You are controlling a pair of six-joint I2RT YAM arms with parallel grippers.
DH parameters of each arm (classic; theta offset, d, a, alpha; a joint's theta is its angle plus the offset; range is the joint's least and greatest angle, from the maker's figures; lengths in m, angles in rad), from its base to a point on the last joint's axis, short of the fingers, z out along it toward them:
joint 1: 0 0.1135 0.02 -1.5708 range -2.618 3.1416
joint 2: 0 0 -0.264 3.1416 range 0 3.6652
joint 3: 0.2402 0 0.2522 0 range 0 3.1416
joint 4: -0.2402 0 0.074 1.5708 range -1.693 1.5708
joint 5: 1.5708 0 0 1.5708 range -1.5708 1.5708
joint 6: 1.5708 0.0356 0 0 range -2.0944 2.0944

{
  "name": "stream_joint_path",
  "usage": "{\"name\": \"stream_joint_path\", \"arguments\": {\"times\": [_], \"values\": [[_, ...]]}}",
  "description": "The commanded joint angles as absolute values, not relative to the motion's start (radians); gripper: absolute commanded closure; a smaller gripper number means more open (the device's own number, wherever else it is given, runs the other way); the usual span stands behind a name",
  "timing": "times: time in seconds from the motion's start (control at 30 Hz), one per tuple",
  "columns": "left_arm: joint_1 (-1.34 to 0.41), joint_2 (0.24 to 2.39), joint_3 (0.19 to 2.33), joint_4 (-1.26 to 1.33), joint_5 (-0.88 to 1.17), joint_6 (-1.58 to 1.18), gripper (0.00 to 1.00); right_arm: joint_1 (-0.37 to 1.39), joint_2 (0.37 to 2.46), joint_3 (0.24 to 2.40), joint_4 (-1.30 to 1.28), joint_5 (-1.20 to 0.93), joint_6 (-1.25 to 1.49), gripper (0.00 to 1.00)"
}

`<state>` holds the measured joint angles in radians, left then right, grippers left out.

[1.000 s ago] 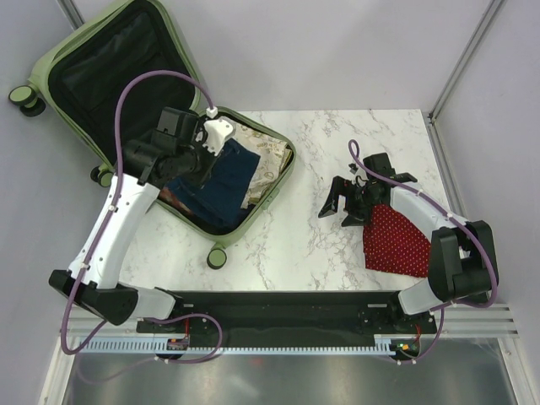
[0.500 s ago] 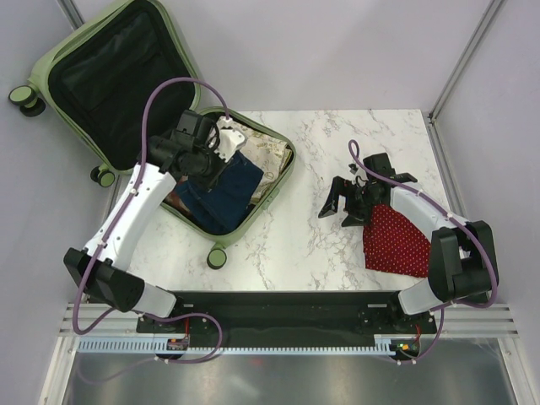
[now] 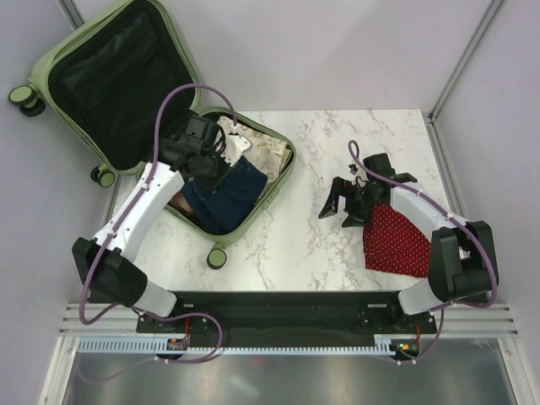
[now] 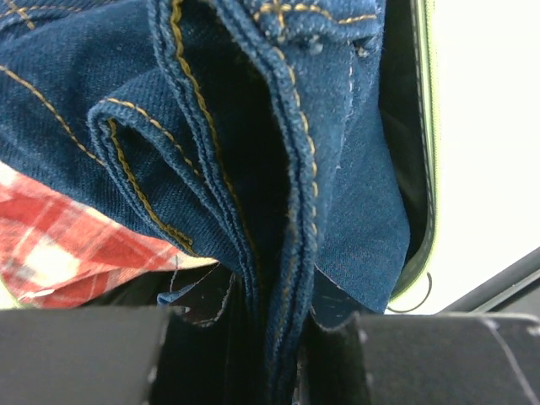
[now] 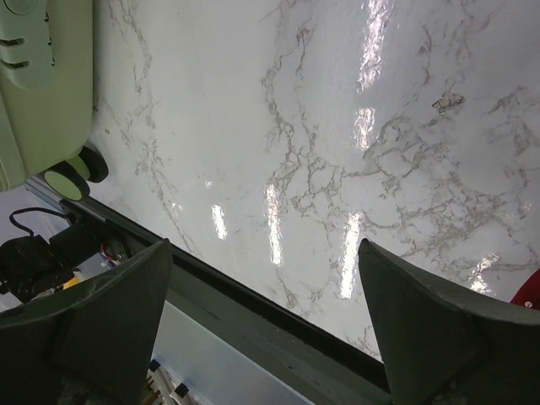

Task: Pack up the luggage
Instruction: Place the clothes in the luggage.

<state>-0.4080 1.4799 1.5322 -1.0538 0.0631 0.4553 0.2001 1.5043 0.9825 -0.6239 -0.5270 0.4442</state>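
Red dotted cloth (image 3: 396,240) lies on the table (image 3: 337,143) just behind the right gripper (image 3: 342,207), on the side toward that arm's base; one corner of it shows at the edge of the right wrist view (image 5: 527,295). The right gripper (image 5: 261,249) is released, its two fingers (image 5: 101,329) spread wide over bare marble (image 5: 295,126) with nothing between them.

Off to that gripper's left, well apart, sits the luggage (image 5: 42,84), its pale green shell and one black-and-green wheel (image 5: 72,177) showing in the right wrist view.

The left gripper (image 3: 215,164) is coming down over the luggage's lower half, clenched on a pair of jeans (image 3: 228,190). In the left wrist view a thick fold of the dark denim (image 4: 321,169), with its yellow stitching, runs straight down between the gripper's fingers (image 4: 84,354) and is pinched there (image 4: 270,337). A red checked cloth (image 4: 76,253) lies under the jeans, to the gripper's left in that view. A pale patterned fabric (image 3: 270,152) lies in the same half, just beyond the gripper.

The luggage (image 3: 101,76) lies open at the table's far left corner. Its lid, lined in black, tilts back past the table edge, beyond the left gripper.
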Motion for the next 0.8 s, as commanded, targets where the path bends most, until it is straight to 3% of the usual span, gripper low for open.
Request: {"name": "stream_joint_path", "arguments": {"times": [0.0, 0.43, 0.77], "values": [[-0.375, 1.505, 1.508, -0.965, 0.1, 0.5, 0.98, 0.201, 1.485, 0.983, -0.627, -0.549, 0.429, 0.02], [-0.226, 1.632, 1.499, -0.919, 0.12, 0.506, 0.98, 0.201, 1.488, 0.992, -0.627, -0.546, 0.425, 0.02], [-0.175, 1.733, 1.514, -0.891, 0.012, 0.485, 0.98, 0.199, 1.502, 1.005, -0.632, -0.548, 0.419, 0.02]]}}
